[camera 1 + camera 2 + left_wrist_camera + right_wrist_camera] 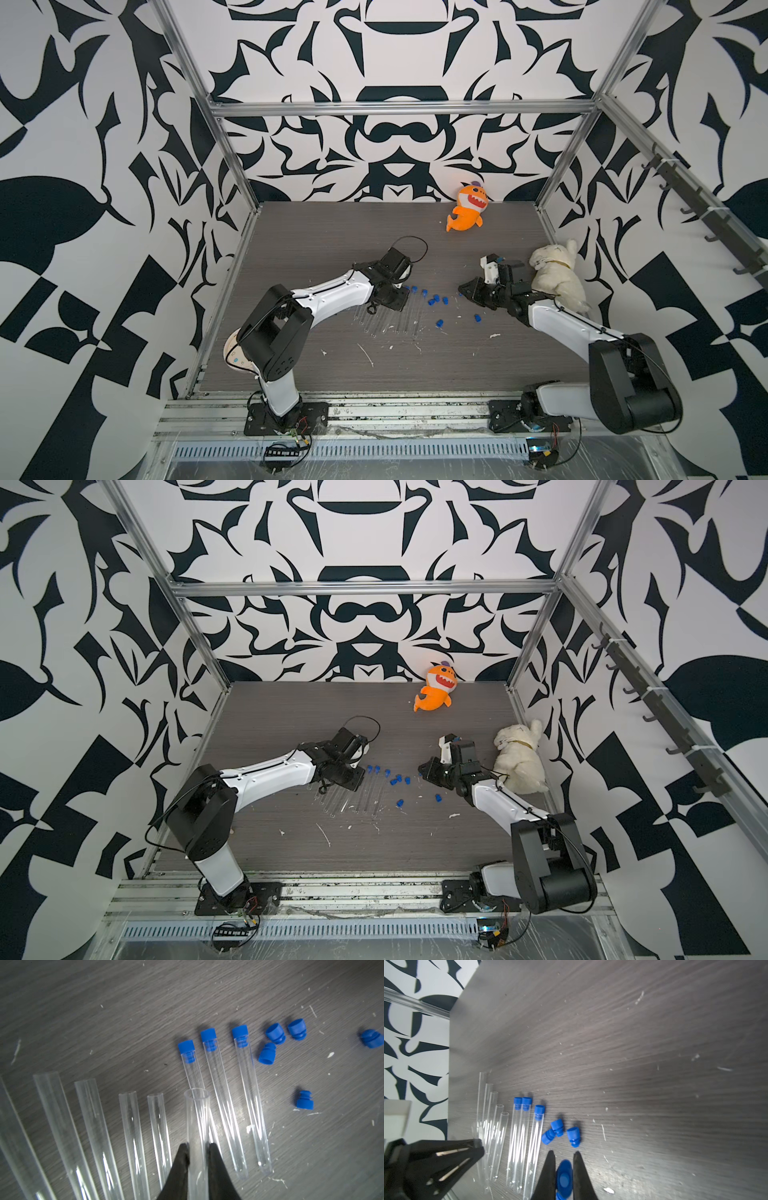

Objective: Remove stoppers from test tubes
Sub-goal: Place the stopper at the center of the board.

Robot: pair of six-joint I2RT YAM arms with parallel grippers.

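You see dark grey wood-grain bench (pixel 332 232), top flecked with white scratch marks and crumbs (pixel 365 355). Orange plush shark with toothy open mouth (pixel 467 210) lies at far bench edge, against back wall; shows in both top views (pixel 436 690). Cream-white fluffy plush animal with tan collar (pixel 557 274) lies on its side at right-hand bench edge, close to side wall. Black-and-white swirl-patterned wall panels (pixel 395 137) enclose bench on three sides. Silver aluminium frame bars (pixel 399 109) run along panels. Dark hook rail (pixel 698 203) on right wall. Grey slotted cable duct (pixel 374 451) along front, nearest you.
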